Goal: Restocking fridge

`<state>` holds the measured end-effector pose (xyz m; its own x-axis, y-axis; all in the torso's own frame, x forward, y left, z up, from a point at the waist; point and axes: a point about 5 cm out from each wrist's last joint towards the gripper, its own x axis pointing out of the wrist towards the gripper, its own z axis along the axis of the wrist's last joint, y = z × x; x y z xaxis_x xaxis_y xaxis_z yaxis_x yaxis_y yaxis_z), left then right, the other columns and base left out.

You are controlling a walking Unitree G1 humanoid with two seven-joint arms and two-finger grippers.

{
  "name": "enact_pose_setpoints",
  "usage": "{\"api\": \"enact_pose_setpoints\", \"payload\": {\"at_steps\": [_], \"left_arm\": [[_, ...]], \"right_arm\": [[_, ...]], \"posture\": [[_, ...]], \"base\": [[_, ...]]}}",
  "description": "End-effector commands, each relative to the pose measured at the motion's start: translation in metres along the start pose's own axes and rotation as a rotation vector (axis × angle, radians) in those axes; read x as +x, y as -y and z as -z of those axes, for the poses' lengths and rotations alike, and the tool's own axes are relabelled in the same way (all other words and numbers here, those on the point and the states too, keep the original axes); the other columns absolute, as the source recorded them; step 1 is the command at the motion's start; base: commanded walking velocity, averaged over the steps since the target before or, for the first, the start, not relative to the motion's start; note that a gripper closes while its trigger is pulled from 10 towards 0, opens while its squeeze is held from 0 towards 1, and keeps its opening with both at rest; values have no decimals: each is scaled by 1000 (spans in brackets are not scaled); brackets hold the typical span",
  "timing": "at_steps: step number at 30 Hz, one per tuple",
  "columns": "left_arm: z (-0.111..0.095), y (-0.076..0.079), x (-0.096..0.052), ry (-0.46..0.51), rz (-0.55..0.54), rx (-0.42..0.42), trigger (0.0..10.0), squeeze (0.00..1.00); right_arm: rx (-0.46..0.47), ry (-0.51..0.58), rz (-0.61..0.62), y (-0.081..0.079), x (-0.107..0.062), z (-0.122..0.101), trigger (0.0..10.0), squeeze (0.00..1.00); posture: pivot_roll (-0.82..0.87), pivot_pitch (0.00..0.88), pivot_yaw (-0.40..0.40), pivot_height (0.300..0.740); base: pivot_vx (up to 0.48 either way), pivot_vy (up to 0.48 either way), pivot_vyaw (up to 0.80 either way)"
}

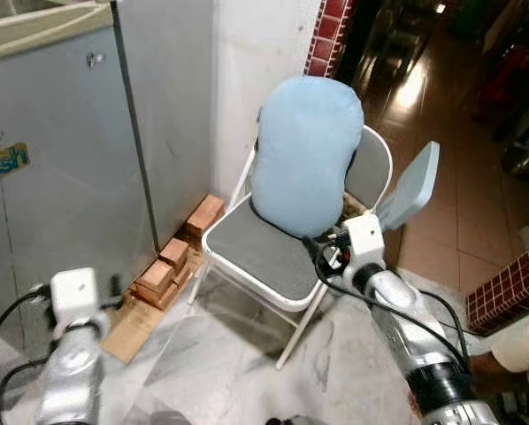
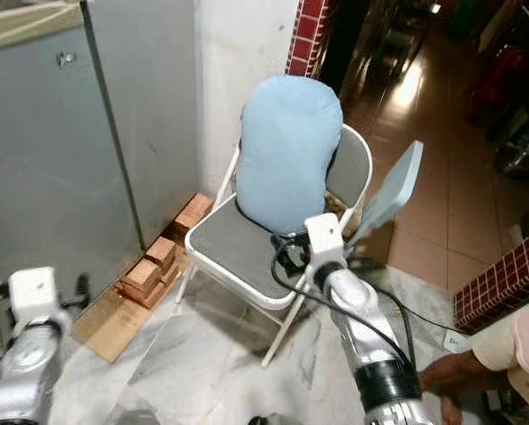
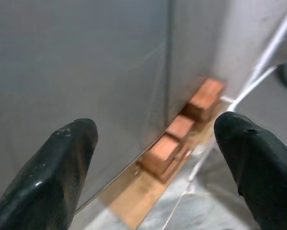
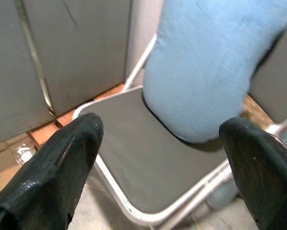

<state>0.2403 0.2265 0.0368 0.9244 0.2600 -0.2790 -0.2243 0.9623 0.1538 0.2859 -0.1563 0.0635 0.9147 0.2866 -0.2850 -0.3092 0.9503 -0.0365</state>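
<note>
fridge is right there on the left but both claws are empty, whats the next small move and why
Probably turn left toward the fridge. Its grey door looks closed, and the head camera is centred on the folding chair with the blue cushion. The left claw is open, aimed at the bricks by the fridge's base; the right claw is open over the chair seat.

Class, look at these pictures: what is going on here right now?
A humanoid robot stands before a closed grey fridge and a folding chair with a light blue cushion propped on its seat. The right gripper is open, aimed at the chair seat. The left gripper is open too, facing the bricks by the fridge. Neither holds anything.
</note>
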Motion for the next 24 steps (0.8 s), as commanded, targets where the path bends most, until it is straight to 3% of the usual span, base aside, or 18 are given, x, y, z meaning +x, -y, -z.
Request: {"api": "enact_pose_setpoints", "payload": {"at_steps": [1,6,16,24], "left_arm": [[1,1,-4,-9,8,22,10000,0],[-8,11,-7,3,38,9,10000,0],[-19,5,-11,-1,16,19,10000,0],[-24,-4,-6,-4,-23,18,10000,0]], "right_arm": [[3,24,37,8,-4,-6,10000,0],[-4,28,43,9,-8,-7,10000,0],[-15,11,53,12,-11,-5,10000,0],[-11,2,59,12,-13,-5,10000,0]], "posture": [[66,0,-75,740],[53,0,-58,740],[57,0,-65,740],[55,0,-68,740]], "base": [[0,480,0],[0,480,-775],[0,480,-767],[0,480,0]]}}
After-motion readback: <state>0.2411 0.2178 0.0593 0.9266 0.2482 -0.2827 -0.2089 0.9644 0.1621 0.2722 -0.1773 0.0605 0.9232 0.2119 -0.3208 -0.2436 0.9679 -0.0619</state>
